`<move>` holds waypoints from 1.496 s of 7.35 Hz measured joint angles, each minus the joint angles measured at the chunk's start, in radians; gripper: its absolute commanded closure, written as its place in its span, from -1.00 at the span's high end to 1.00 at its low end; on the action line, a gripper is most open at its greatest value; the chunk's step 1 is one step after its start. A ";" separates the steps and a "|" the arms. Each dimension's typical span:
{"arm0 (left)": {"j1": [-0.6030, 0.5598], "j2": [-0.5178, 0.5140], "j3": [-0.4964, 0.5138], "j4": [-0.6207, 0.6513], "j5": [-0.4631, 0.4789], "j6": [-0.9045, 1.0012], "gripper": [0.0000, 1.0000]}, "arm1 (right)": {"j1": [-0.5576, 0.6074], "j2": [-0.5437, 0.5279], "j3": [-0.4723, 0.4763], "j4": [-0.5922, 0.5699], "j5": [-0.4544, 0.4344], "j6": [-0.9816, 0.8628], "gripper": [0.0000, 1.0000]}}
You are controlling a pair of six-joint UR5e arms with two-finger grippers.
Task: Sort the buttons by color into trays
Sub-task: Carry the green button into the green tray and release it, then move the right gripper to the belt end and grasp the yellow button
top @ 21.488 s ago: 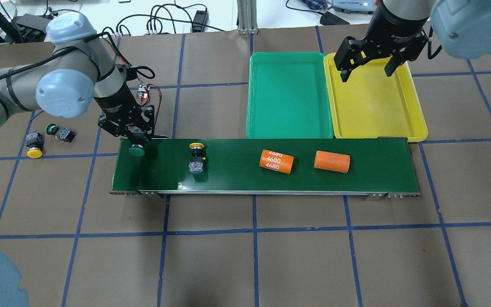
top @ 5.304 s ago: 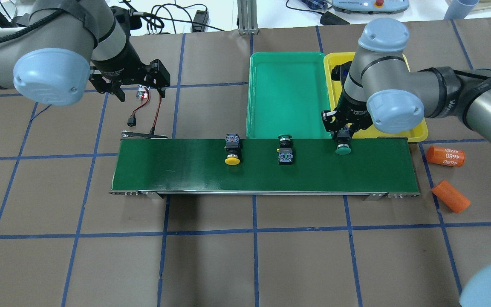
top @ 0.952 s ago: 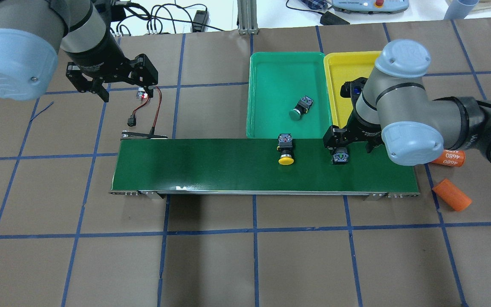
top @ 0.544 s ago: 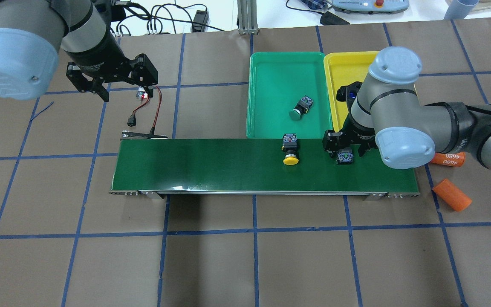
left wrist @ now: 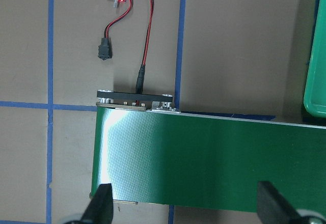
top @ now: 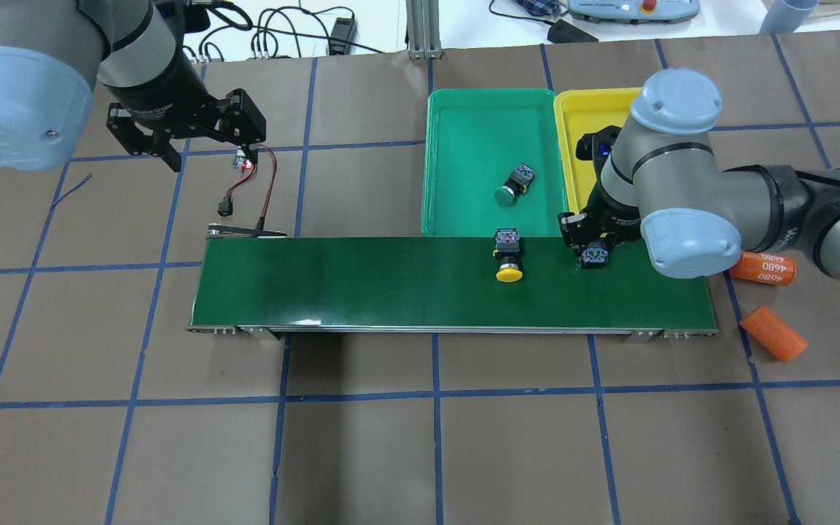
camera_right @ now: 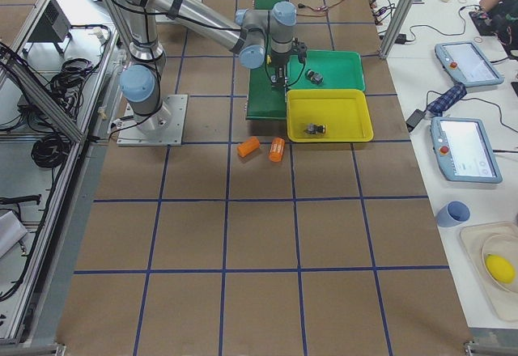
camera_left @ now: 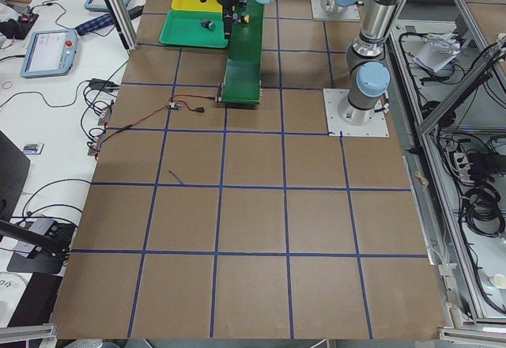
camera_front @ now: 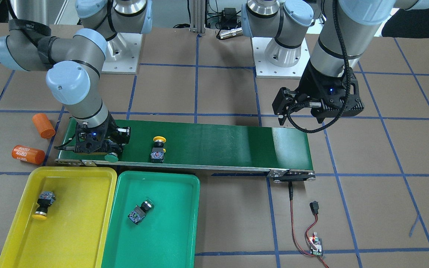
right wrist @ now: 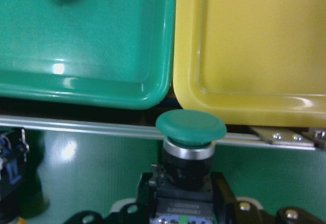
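My right gripper [top: 594, 248] is shut on a green-capped button [top: 595, 257] at the belt's far edge, next to the trays; the right wrist view shows its cap [right wrist: 191, 127] pointing at the seam between the green tray [right wrist: 86, 40] and the yellow tray [right wrist: 249, 46]. A yellow-capped button [top: 507, 257] lies on the belt to its left. Another green button [top: 515, 184] lies in the green tray [top: 464, 124]. A yellow button [camera_front: 42, 204] lies in the yellow tray [camera_front: 76, 223]. My left gripper [top: 212, 146] is open and empty, above the belt's left end.
The dark-green conveyor belt [top: 362, 284] runs across the middle. Two orange cylinders [top: 763, 268] [top: 774, 334] lie on the table off its right end. A red and black wire with a small board [top: 245, 162] lies by the belt's left end.
The yellow button has ridden the belt to the right. The green button has come far to the right, into my right gripper. My left arm has risen and opened its gripper.
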 measured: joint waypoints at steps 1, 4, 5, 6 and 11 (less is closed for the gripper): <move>0.004 -0.001 0.000 0.000 -0.001 0.000 1.00 | 0.001 0.049 -0.077 0.002 -0.001 0.000 -0.66; 0.011 -0.001 0.000 0.000 -0.002 0.000 1.00 | 0.050 0.267 -0.349 0.006 0.009 0.004 0.61; 0.013 -0.002 0.001 0.000 -0.004 0.000 1.00 | 0.068 0.301 -0.381 0.010 0.007 0.007 0.77; 0.015 -0.002 0.000 0.000 -0.007 0.000 1.00 | 0.072 0.313 -0.391 0.020 0.005 0.006 0.78; 0.018 -0.004 -0.001 0.000 -0.010 -0.001 1.00 | -0.026 0.105 -0.199 0.118 0.002 -0.051 0.64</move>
